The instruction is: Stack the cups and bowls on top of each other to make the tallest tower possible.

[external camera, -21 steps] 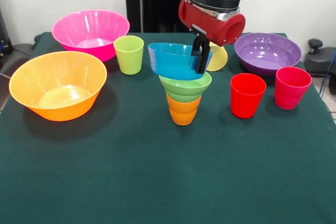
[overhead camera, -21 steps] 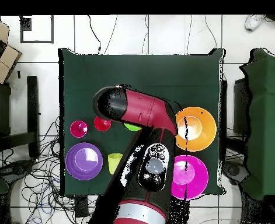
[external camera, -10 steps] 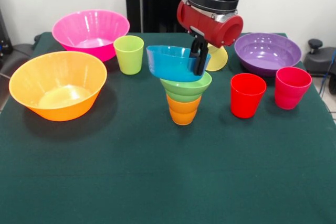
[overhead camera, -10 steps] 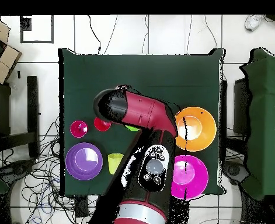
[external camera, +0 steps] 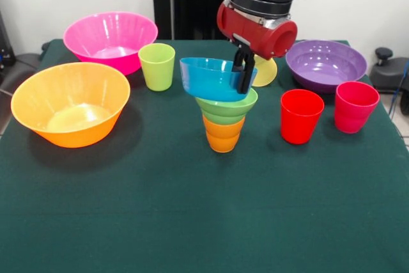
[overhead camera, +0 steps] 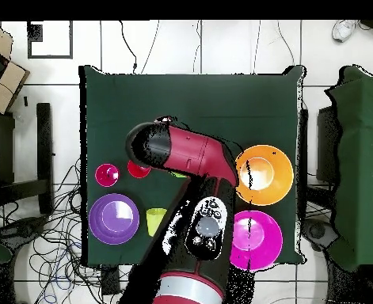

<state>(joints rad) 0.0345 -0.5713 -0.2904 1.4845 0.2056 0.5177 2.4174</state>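
Observation:
The tower stands mid-table: an orange ribbed cup (external camera: 223, 135) carries the small light green bowl (external camera: 226, 106), and the small blue bowl (external camera: 213, 78) sits tilted on top of that. My gripper (external camera: 244, 85) comes down from above and is shut on the blue bowl's right rim. Loose cups stand around: lime green (external camera: 156, 66), red (external camera: 301, 116), pink-red (external camera: 355, 106); a pale yellow dish is half hidden behind the gripper. In the overhead view the arm (overhead camera: 191, 154) covers the tower; only a sliver of the green bowl (overhead camera: 178, 173) shows.
The large orange bowl (external camera: 70, 102) and large pink bowl (external camera: 110, 39) sit on the left, the purple bowl (external camera: 326, 63) at the back right. The overhead view shows the orange bowl (overhead camera: 264, 176), pink bowl (overhead camera: 257, 241) and purple bowl (overhead camera: 114, 219).
The blue bowl, still held, has sunk slightly towards the green bowl. Everything else stays where it was.

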